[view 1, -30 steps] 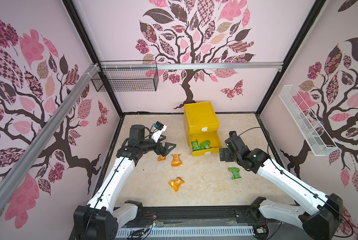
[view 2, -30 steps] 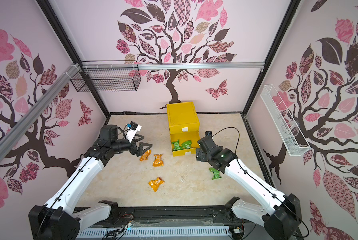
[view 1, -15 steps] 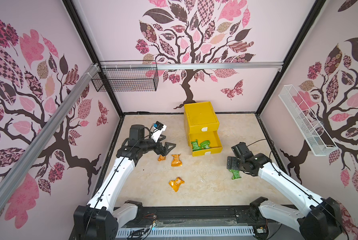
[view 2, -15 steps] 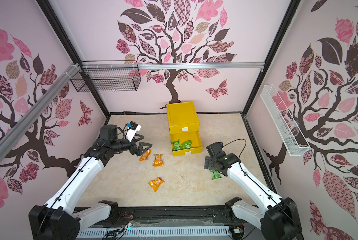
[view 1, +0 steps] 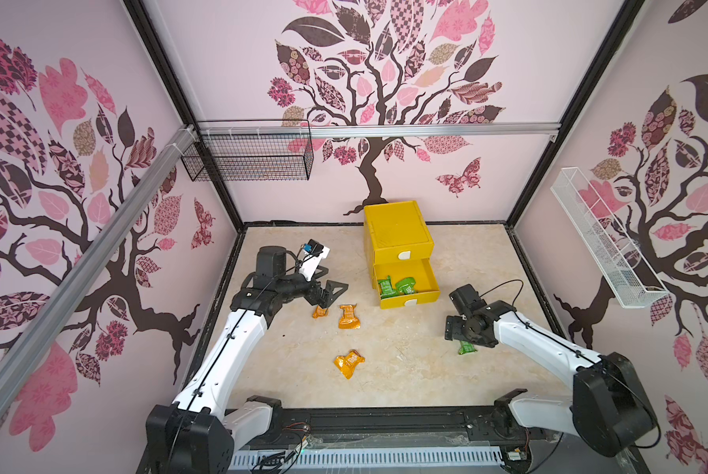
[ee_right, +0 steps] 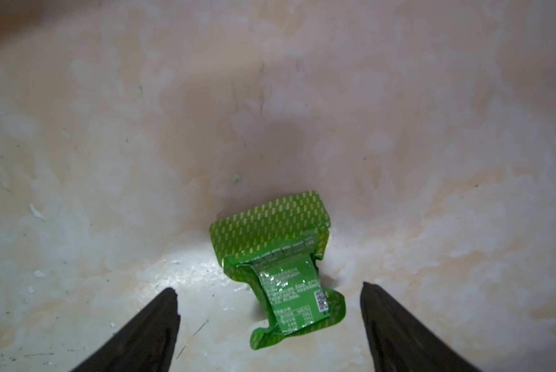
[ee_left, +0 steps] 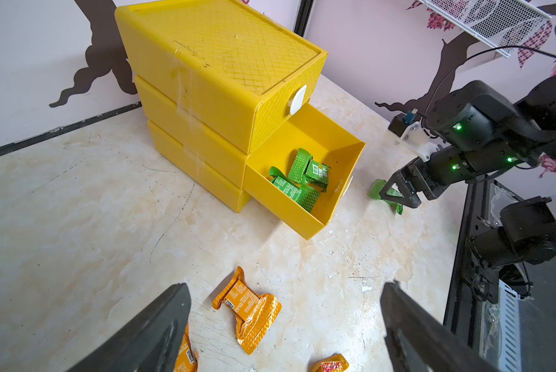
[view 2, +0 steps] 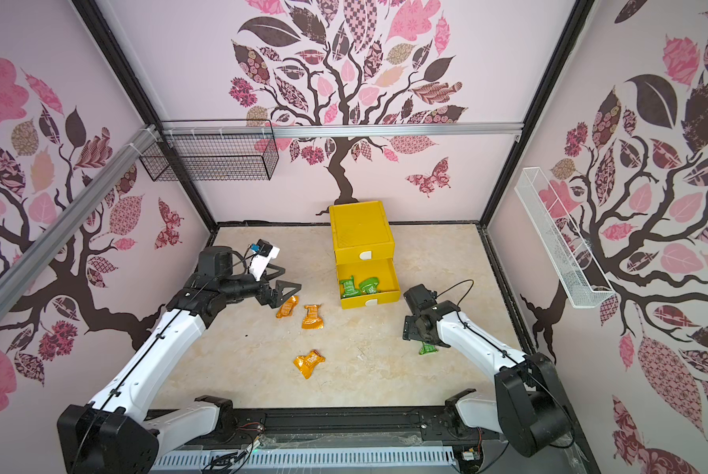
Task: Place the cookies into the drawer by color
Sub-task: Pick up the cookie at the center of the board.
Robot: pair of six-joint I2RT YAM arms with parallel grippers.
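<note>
The yellow drawer (view 1: 397, 232) chest stands at the back with one lower drawer pulled out (ee_left: 302, 222); two green cookies (view 1: 395, 286) lie in it. A third green cookie (ee_right: 276, 267) lies on the floor to the right (view 1: 466, 348). My right gripper (ee_right: 268, 288) is low over it, open, a finger on each side, not touching. Three orange cookies (view 1: 349, 317) (view 1: 319, 312) (view 1: 349, 362) lie on the floor left of the drawer. My left gripper (ee_left: 284, 285) hovers open well above the two far ones (ee_left: 249, 314), empty. No black cookies show.
A black wire basket (view 1: 249, 156) hangs on the back wall and a white wire basket (view 1: 607, 242) on the right wall. Walls close in the marble floor, and a black rail (view 1: 385, 422) runs along its front edge.
My right arm has come down from beside the open drawer over the green cookie on the floor. The left arm has stayed still.
</note>
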